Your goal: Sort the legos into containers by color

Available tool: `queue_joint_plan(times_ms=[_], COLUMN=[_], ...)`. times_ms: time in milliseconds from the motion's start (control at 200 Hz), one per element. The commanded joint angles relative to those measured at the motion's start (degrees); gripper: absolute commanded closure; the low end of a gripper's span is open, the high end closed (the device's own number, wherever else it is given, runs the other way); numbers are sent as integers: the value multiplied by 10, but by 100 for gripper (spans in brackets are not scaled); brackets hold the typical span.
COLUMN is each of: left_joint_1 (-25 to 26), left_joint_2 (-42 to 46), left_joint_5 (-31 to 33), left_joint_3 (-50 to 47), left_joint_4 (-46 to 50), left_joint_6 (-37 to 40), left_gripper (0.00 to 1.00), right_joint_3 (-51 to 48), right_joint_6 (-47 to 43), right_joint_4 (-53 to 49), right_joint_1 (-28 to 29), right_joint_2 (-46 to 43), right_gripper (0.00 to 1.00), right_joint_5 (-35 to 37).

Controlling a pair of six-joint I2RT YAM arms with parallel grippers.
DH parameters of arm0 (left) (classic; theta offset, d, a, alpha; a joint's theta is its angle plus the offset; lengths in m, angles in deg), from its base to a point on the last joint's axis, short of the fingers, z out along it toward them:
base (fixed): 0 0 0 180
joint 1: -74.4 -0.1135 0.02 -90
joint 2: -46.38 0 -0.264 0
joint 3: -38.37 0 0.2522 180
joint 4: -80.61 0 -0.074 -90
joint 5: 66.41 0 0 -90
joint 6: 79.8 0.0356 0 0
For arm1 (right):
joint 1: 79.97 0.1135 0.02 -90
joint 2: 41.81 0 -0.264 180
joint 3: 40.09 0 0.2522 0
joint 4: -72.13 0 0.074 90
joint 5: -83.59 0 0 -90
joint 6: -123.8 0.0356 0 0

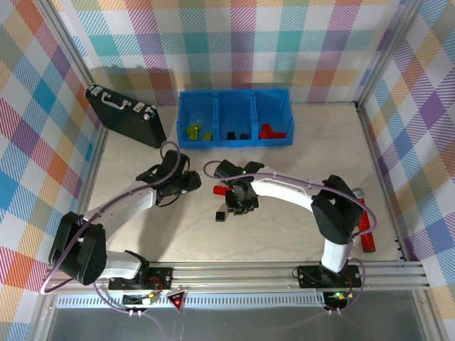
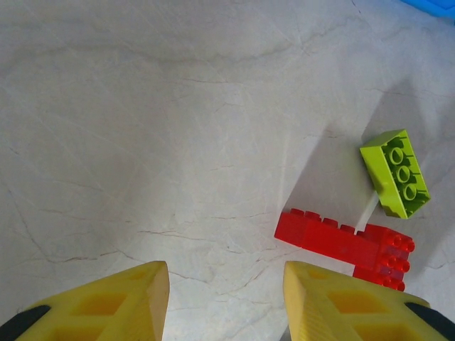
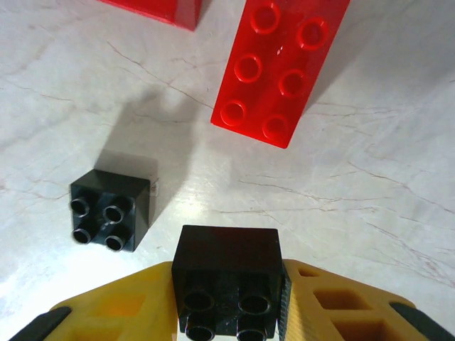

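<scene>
Right wrist view: right pincer (image 3: 229, 288) clamps a black brick (image 3: 227, 257), seemingly held above the table (image 3: 355, 213).

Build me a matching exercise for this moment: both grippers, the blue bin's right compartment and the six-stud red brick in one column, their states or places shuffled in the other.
Things
1. right gripper
2. left gripper
3. right compartment of the bright blue plastic bin
4. six-stud red plastic brick

States or places
A. lies on the pale table, in no grip
B. open, nothing between its fingers
C. shut on a small black four-stud plastic brick
D. contains red bricks

Pairs: 1-C, 2-B, 3-D, 4-A
</scene>
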Motion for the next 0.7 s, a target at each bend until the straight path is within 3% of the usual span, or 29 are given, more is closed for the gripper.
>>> queue_joint_plan(times_ms=[0, 300, 695], left_joint_1=[-7, -7, -6], left_joint_2=[-5, 12, 41], left_joint_5=[-10, 5, -10], left_joint_3=[22, 16, -24], left_joint_4=[-3, 18, -1], left_joint_6=[-1, -2, -33], left_gripper=[54, 54, 54], right_joint_3=[13, 89, 349], right_joint_6=[-24, -106, -193], right_joint_4=[-32, -23, -8], right_joint_1=[-18, -101, -187], right_joint_2=[-20, -4, 163], right_gripper=[62, 62, 63], right_joint_5=[20, 3, -17])
